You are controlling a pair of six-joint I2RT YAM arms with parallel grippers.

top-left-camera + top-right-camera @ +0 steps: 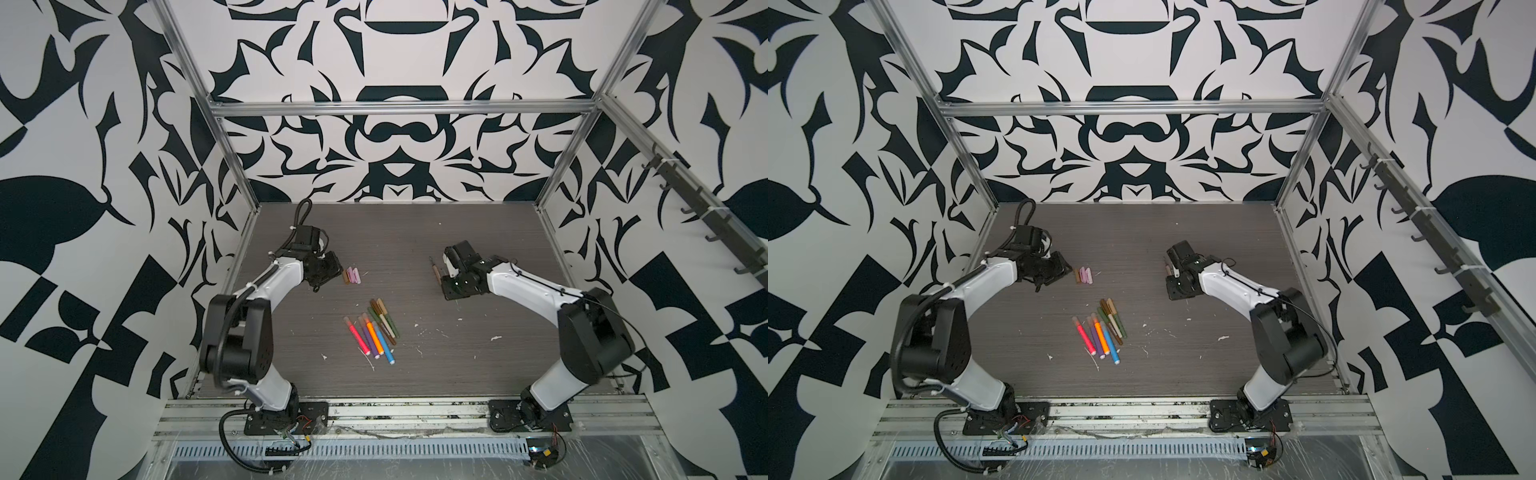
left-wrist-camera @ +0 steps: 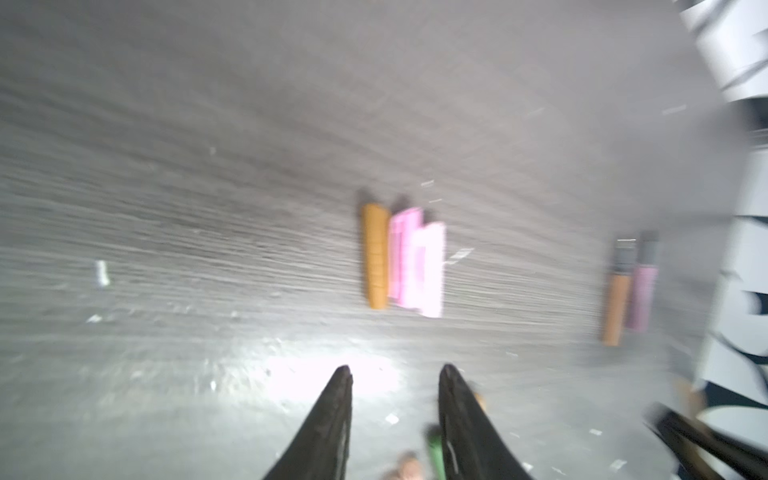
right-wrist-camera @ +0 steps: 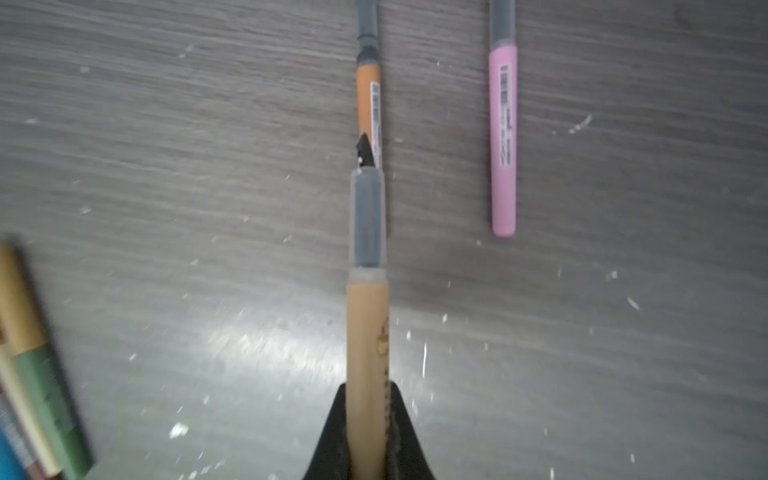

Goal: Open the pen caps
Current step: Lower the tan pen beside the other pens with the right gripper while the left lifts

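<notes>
Starting near the left edge of the table (image 1: 457, 232), the left end effector (image 2: 395, 372) is hanging above the surface with its fingers spread. Nothing is sitting between them, as far as the blurred left wrist view is showing. Just beside it, toward the middle, three loose caps (image 1: 352, 275) are lying side by side and touching. One is brown and two are pink to lilac, so at least that much of the job is looking done.

Farther along, in the middle toward the front edge, the pile of pens (image 1: 374, 332) is lying fanned out. Four bright ones in pink, purple, orange and blue are wearing pale caps. The several muted olive, brown and tan ones beside them are also looking capped, so most of the work is waiting.

Right of the middle, the right end effector (image 3: 368, 390) is pinching the tan pen (image 3: 368, 332) by its barrel, with the grey neck and dark nib showing bare. Where its cap is lying, the pictures are not showing. On the table beyond that nib, an orange-brown pen (image 3: 369, 99) and a pink pen (image 3: 503, 141) are lying apart from each other, both uncapped.
</notes>
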